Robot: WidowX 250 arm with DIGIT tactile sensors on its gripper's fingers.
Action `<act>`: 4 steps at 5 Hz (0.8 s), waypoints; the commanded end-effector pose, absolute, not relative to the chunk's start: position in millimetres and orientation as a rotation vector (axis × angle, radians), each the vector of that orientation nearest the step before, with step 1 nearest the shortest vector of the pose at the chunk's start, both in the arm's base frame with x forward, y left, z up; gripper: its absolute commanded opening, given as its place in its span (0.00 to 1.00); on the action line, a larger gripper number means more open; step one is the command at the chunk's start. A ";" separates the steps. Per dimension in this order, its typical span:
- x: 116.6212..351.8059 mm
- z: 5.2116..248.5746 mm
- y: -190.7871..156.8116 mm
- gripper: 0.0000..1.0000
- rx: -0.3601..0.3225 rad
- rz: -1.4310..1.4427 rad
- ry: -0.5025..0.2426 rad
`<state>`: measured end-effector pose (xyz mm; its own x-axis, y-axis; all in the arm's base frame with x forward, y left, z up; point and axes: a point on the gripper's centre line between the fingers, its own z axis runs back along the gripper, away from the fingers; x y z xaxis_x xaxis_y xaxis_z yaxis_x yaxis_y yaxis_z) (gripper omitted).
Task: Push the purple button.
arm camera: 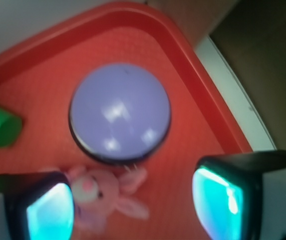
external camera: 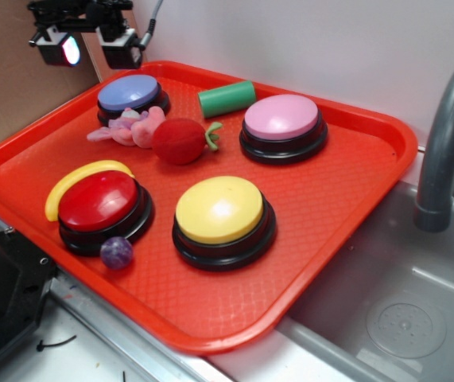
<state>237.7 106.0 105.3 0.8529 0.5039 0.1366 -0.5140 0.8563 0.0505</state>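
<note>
Gripper fingers apart, empty, above one purple button. Red tray below holds four buttons, bunny, green cylinder.

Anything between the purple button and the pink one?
Yes: a green cylinder lies on the tray between the purple button and the pink button, seen in the exterior view.

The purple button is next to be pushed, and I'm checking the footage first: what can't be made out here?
- Gripper, exterior view: arm cut off by the top edge; height above the purple button unclear.
- Purple button, exterior view: front base hidden by the pink toy rabbit.
- Wrist view: blurred; fingers cut off by the bottom edge, and the left one covers part of the rabbit.
</note>
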 end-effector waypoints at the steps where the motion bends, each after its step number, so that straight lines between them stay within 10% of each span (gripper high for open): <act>1: 223.2 133.6 115.5 1.00 0.099 0.541 -0.142; 4: 206.8 149.1 115.5 1.00 0.055 0.569 -0.092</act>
<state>202.0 102.8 126.9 0.8447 0.5347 0.0232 -0.5352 0.8440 0.0364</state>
